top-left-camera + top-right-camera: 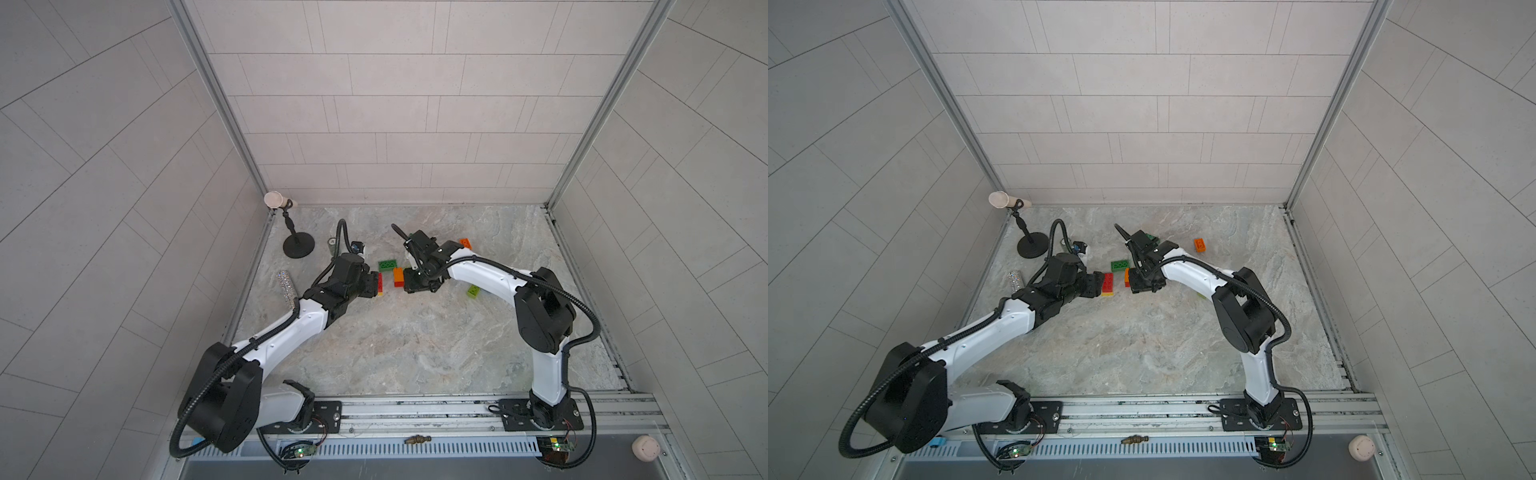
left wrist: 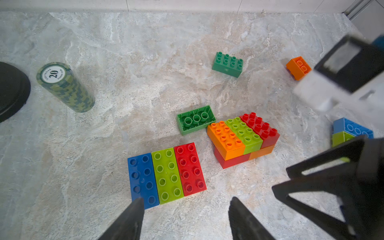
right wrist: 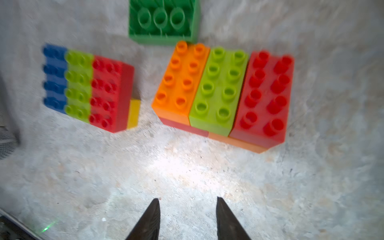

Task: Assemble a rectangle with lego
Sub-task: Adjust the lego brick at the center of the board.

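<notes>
The left gripper (image 2: 188, 199) holds its fingers spread with nothing between them. A blue-lime-red lego slab (image 2: 167, 175) lies flat just ahead of its fingertips. The right gripper (image 3: 188, 198) also has parted, empty fingers. An orange-lime-red lego stack (image 3: 222, 91) sits ahead of them, not touching.

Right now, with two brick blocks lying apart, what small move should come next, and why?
Probably ease the right gripper forward onto the orange-lime-red block, to shift and turn it. A gap separates the two blocks. The left fingers are open, empty and close behind the nearer block. The right gripper is open and empty too.
</notes>
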Robot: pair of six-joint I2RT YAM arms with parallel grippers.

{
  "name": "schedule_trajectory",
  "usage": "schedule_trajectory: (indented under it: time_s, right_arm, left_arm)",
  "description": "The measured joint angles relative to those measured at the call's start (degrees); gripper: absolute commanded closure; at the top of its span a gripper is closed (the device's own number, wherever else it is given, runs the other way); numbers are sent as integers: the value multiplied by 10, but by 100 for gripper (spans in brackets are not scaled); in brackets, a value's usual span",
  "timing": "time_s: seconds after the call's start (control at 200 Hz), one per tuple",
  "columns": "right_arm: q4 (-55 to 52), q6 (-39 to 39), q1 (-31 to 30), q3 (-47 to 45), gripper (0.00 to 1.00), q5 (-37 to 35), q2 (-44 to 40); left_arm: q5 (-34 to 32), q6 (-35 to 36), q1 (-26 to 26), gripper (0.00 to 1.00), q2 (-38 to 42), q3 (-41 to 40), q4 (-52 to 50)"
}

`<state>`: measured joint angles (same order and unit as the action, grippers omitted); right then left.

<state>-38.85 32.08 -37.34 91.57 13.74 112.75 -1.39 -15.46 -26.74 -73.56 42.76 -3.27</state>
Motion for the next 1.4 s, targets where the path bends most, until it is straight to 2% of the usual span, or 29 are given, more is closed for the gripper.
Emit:
schedule_trajectory:
  time_s: [0.23,0.39,0.791,1.261,1.401]
  right_arm:
    - [-12,-1,18,125,54,-20,59]
    - [-18,-1,22,157,55,-24,114]
    - [-12,-2,25,121,57,-22,125]
    - [-3,-2,11,43,55,-32,73]
    - [-2,-4,5,7,54,-42,31]
  left_arm:
    - [-7,-2,3,30,0,0,-1]
    - [-10,-2,9,30,0,0,-2]
    - [-10,-2,12,30,0,0,-1]
    - [-8,-1,12,30,1,0,-1]
    - [-5,-1,12,30,7,0,-3]
